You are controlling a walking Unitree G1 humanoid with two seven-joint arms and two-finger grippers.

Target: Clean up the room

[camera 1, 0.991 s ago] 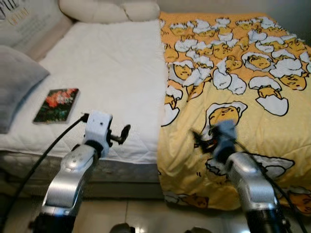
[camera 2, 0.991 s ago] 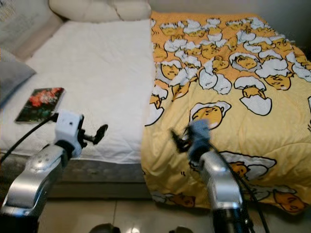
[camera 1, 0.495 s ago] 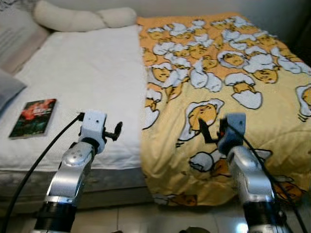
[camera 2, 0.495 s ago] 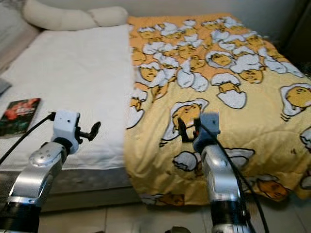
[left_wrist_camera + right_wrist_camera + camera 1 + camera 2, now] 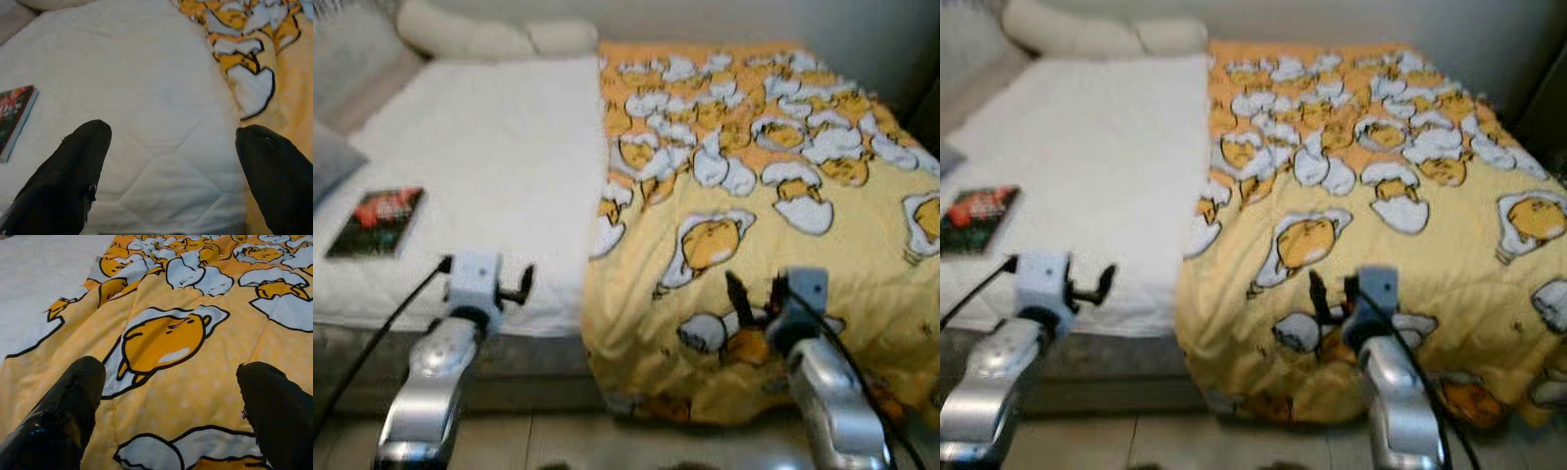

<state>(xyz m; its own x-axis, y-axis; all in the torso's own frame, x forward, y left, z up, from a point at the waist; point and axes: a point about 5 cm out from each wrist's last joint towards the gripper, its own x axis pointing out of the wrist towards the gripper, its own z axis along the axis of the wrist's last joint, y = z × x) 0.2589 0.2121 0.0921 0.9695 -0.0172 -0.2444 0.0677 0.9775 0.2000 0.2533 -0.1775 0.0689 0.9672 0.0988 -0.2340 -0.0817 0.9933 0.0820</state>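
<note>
- The bed stood before the robot, its white quilted mattress cover bare on the robot's left half.
- A yellow blanket printed with egg characters covered the bed's right half and hung over the foot edge – its left border ran down the middle of the bed.
- A book with a red-and-dark cover lay flat on the white cover, near the bed's left edge, well apart from the blanket.
- A long cream pillow lay across the head of the bed, and a grey cushion poked in just above the book.
- The left gripper hovered over the bed's foot edge on the white side, fingers spread wide, grasping nothing.
- The right gripper hung above the blanket near the foot of the bed – fingers likewise parted and empty, an egg figure showing between them.
</note>
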